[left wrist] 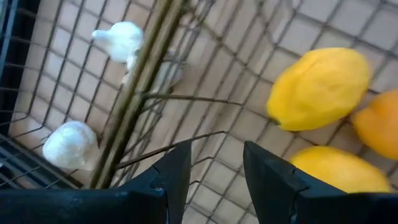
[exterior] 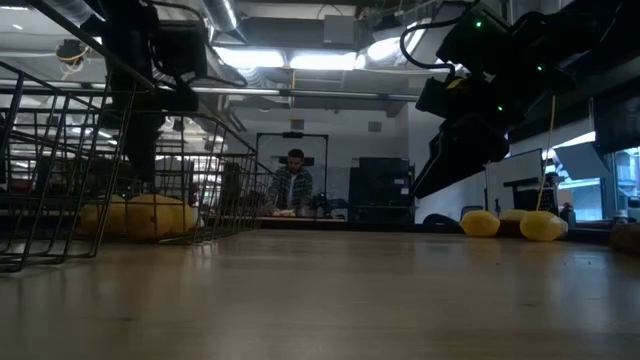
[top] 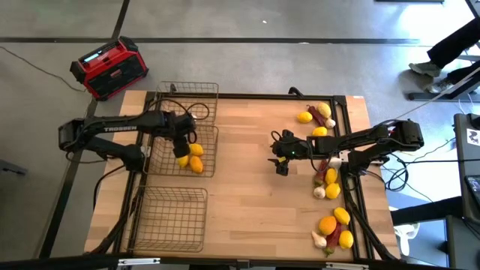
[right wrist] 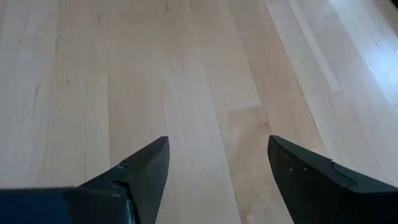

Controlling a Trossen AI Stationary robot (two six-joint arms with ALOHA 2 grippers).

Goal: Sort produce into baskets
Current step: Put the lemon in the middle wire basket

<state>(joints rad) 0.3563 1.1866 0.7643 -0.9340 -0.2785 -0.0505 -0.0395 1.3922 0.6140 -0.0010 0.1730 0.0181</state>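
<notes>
Dark fingers point(right wrist: 214, 180) of the right gripper point(top: 281, 163) hang spread and empty over bare table point(top: 247, 187). The nearest loose produce point(top: 327, 182) lies at its three o'clock along the right edge: yellow lemons, orange citrus, pale garlic, red chilies. The left gripper point(left wrist: 214, 180), part open and empty, hovers over the middle basket point(top: 161, 161), which already holds lemons point(left wrist: 320, 87).

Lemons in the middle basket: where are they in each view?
High: lemons in the middle basket, under the left gripper.
Low: yellow heap at left, behind the wire.
Left wrist: large, beyond the open fingers.
Right wrist: not in it, bare wood only.
Shared landmark: the basket's wire mesh.
</notes>
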